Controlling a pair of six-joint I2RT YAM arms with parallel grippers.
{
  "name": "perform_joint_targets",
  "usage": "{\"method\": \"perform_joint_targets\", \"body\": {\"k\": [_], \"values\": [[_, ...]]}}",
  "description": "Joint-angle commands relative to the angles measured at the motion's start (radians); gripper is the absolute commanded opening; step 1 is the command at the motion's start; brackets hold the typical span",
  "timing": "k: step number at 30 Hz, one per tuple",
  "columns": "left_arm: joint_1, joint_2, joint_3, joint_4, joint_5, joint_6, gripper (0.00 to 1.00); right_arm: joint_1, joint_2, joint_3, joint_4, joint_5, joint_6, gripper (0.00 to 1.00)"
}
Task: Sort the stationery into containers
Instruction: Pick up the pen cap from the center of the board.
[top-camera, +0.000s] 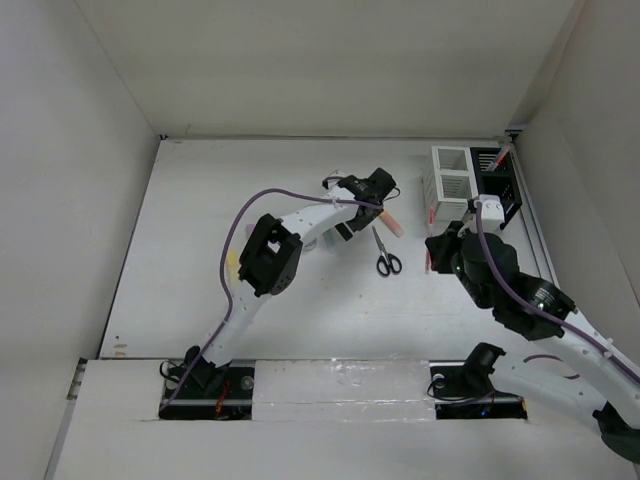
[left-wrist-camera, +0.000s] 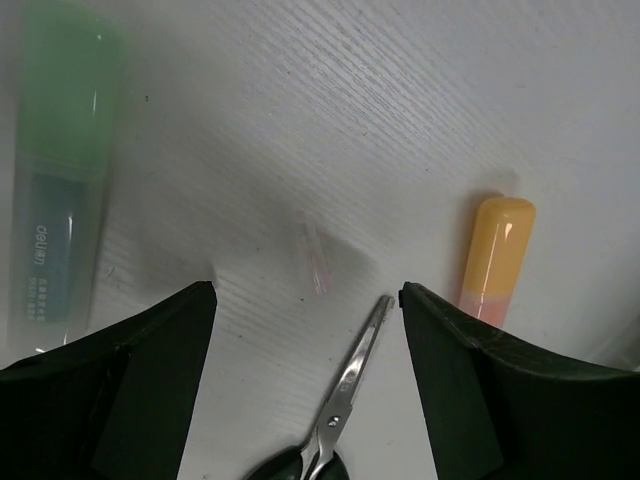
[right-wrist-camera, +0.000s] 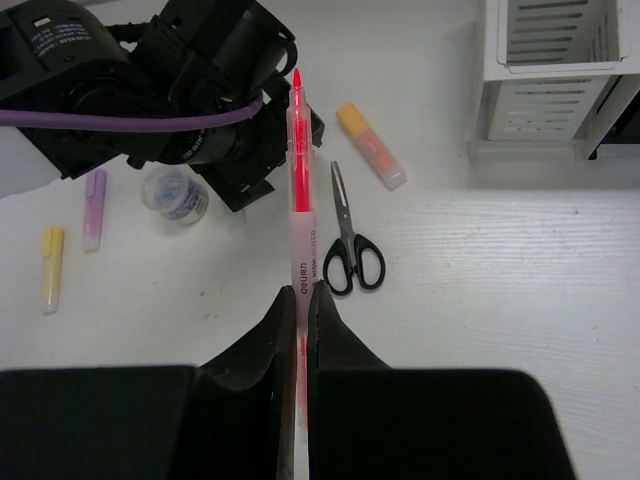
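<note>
Holding the orange-red pen (right-wrist-camera: 299, 190) pinched in my right gripper (right-wrist-camera: 300, 300), I judge the next move is carrying it to the white organizer (right-wrist-camera: 555, 100) and dropping it upright; my left gripper (left-wrist-camera: 305, 290) hovers wide beside the scissors (left-wrist-camera: 345, 390).

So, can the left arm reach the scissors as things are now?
Probably yes. The left arm's open jaws hang just beside the scissors, the blades not between them, nothing on top. The orange highlighter lies beside, apart.
</note>
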Motion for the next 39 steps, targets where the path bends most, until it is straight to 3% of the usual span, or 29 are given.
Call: {"method": "perform_joint_targets", "body": {"k": [1,9,17,39], "values": [[-0.001,0.016,0.038,-0.044,-0.060,-0.054,0.70,0.018,-0.021,-0.008,0.056,-0.014,-0.016,0.00],[-0.001,0.057,0.098,-0.062,-0.078,-0.063,0.63,0.039,-0.040,-0.017,0.065,-0.024,-0.025,0.00],[-0.001,0.099,0.098,-0.101,-0.089,-0.063,0.46,0.048,-0.050,-0.027,0.085,-0.056,-0.036,0.00],[0.019,0.150,0.046,-0.099,-0.049,-0.034,0.13,0.048,-0.110,-0.027,0.103,-0.066,-0.036,0.00]]}}
